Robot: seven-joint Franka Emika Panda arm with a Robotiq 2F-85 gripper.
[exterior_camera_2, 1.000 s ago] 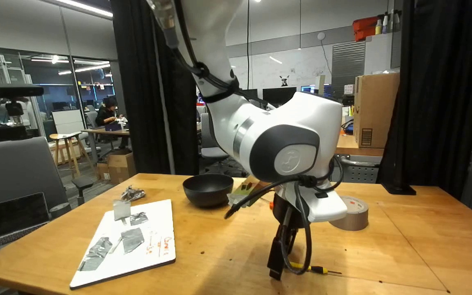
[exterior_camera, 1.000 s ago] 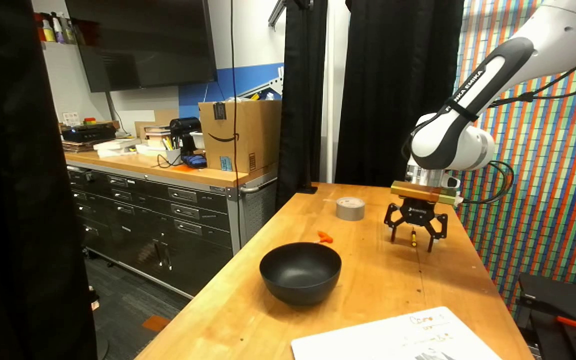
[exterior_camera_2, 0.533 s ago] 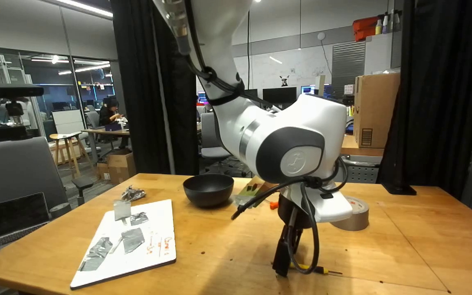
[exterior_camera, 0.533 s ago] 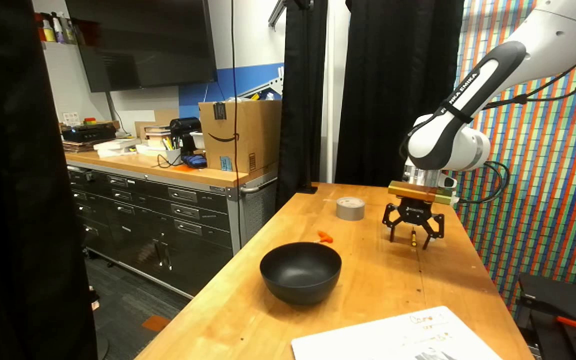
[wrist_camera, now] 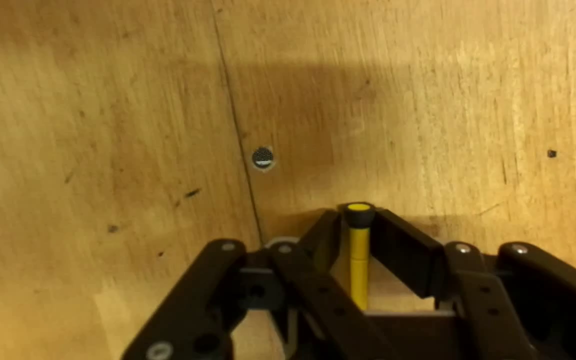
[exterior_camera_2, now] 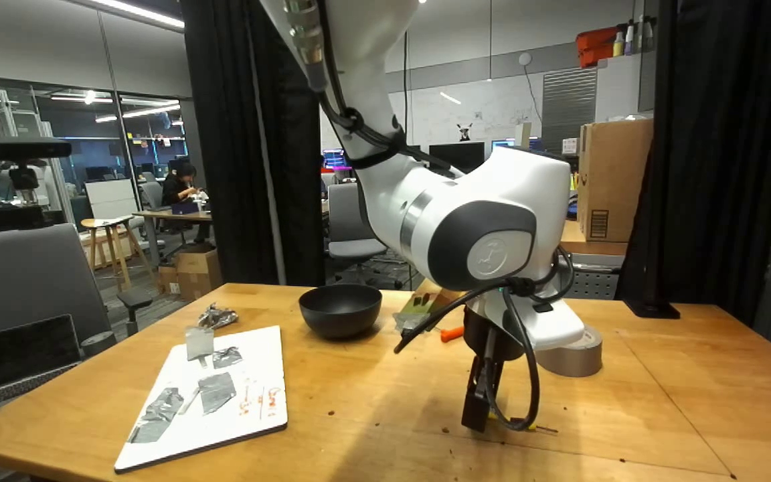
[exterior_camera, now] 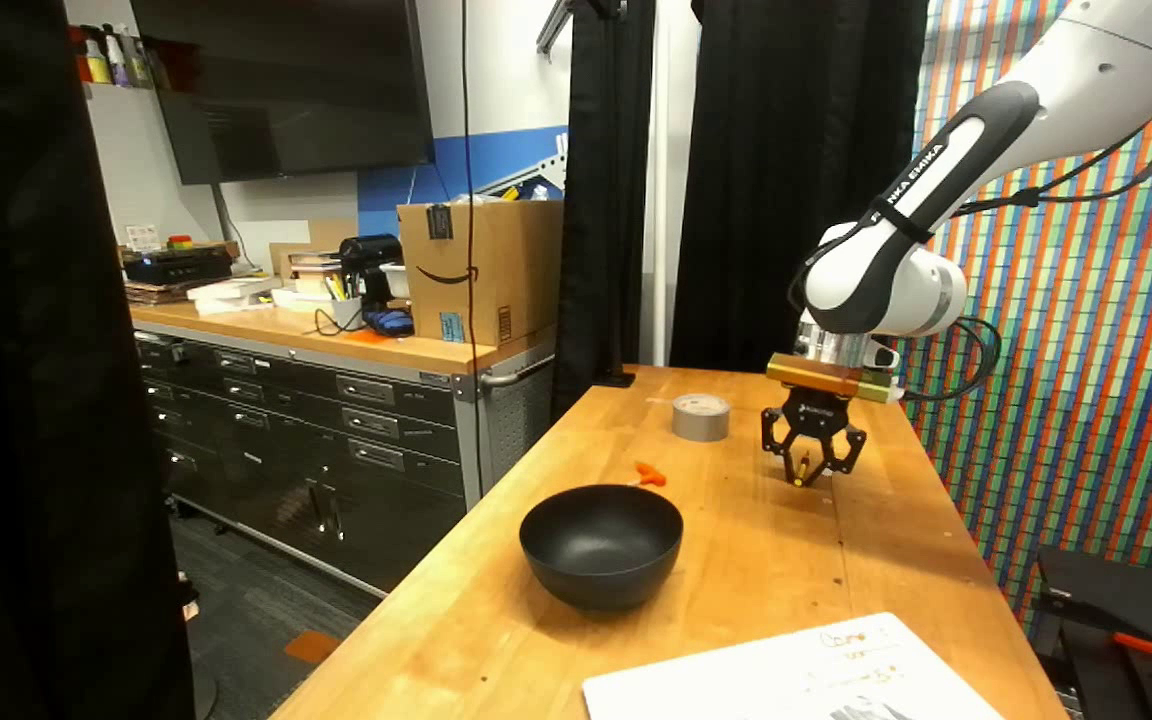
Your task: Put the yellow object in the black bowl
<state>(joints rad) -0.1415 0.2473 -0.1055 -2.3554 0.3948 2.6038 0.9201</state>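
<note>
The yellow object, a slim yellow screwdriver (wrist_camera: 359,265) with a black-ringed end, stands between the fingers of my gripper (wrist_camera: 357,216) in the wrist view. The fingertips have come in on both sides of its black ring, so the gripper is closing on it. Low over the table, the gripper (exterior_camera: 802,482) shows the yellow handle between its tips in an exterior view. Elsewhere a cable and finger hide most of the handle, while the thin metal shaft (exterior_camera_2: 547,429) sticks out. The round black bowl (exterior_camera: 601,548) sits upright on the table, well apart from the gripper.
A grey tape roll (exterior_camera: 701,418) stands on the table near the arm. An orange-handled piece (exterior_camera: 649,474) lies just behind the bowl. A white board (exterior_camera_2: 265,388) with foil patches lies flat, with crumpled foil (exterior_camera_2: 217,316) beside it.
The wide-open fingers have drawn together on the yellow screwdriver. Gripper and screwdriver have shifted together, leftward in an exterior view, towards the tape roll's side.
</note>
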